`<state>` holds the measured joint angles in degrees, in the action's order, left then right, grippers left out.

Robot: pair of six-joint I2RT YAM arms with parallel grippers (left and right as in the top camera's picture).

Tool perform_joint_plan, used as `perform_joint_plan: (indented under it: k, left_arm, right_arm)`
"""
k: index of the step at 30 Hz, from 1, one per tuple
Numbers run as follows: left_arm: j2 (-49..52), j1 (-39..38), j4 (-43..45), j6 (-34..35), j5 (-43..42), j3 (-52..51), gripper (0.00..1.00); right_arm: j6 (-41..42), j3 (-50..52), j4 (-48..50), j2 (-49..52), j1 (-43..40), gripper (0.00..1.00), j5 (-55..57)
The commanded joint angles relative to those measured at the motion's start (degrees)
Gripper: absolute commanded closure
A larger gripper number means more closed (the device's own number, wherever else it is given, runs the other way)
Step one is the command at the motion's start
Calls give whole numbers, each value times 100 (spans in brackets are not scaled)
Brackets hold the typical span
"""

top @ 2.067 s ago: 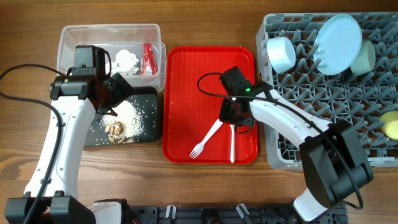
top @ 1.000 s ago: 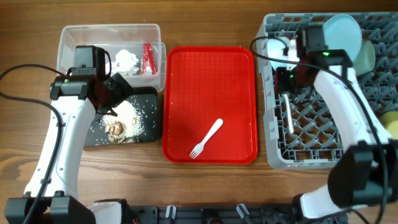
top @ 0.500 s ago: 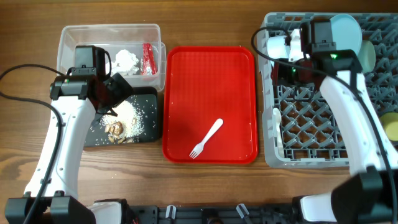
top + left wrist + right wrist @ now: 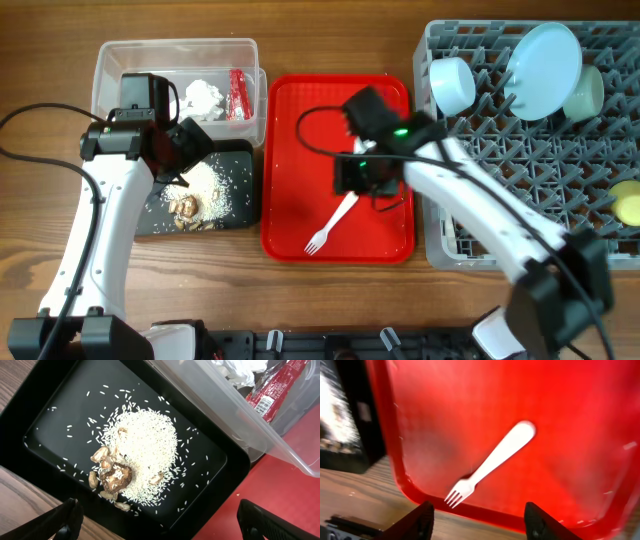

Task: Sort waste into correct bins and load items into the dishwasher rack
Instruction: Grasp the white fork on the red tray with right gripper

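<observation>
A white plastic fork [image 4: 333,222] lies slantwise on the red tray [image 4: 300,130], tines toward the front left. My right gripper [image 4: 360,178] hovers open just above the fork's handle end with nothing between its fingers; in the right wrist view the fork [image 4: 492,460] lies ahead of the gripper [image 4: 482,525]. The grey dishwasher rack [image 4: 520,190] holds a pale blue plate [image 4: 543,55], two bowls [image 4: 453,85] and a yellow cup [image 4: 628,200]. My left gripper [image 4: 185,150] stands wide open and empty over the black tray [image 4: 55,405] of rice and scraps [image 4: 145,452].
The clear tub [image 4: 120,60] at the back left holds crumpled tissue [image 4: 203,95] and a red wrapper [image 4: 238,92]. The black tray [image 4: 240,160] touches the red tray's left rim. My right arm reaches from the front right across the rack's near left corner.
My right gripper carried the spoon from the red tray to the rack, opened and left it there, then swung back left over the fork. The left arm has not moved.
</observation>
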<state>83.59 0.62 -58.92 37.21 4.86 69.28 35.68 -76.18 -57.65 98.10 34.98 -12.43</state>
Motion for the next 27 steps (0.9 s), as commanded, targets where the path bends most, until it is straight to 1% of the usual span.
perform_joint_plan:
  k: [1, 9, 14, 15, 16, 17, 21, 24, 27]
  left_arm:
    - [-33, 42, 4, 72, 61, 15, 0]
    - [-33, 42, 7, 72, 61, 15, 0]
    - [-33, 39, 7, 72, 61, 15, 0]
    - [-33, 42, 9, 72, 61, 15, 0]
    - [-33, 42, 9, 72, 61, 15, 0]
    - [-33, 39, 9, 72, 61, 15, 0]
    - [-33, 42, 7, 70, 61, 15, 0]
    - [-33, 39, -7, 70, 61, 15, 0]
    - [-33, 39, -9, 70, 59, 15, 0]
  right_arm:
    - [697, 72, 22, 603, 391, 39, 74]
    - [1255, 72, 363, 1567, 568, 40, 267]
    - [1276, 72, 455, 1945, 568, 41, 387]
    - [1274, 72, 476, 2011, 568, 43, 393]
    - [1272, 72, 503, 2070, 568, 45, 409]
    - [1274, 72, 514, 2111, 568, 54, 459]
    - [1231, 70, 490, 2116, 540, 75, 669]
    - [1182, 66, 492, 2114, 428, 80, 728]
    - [726, -66, 494, 2103, 240, 91, 846]
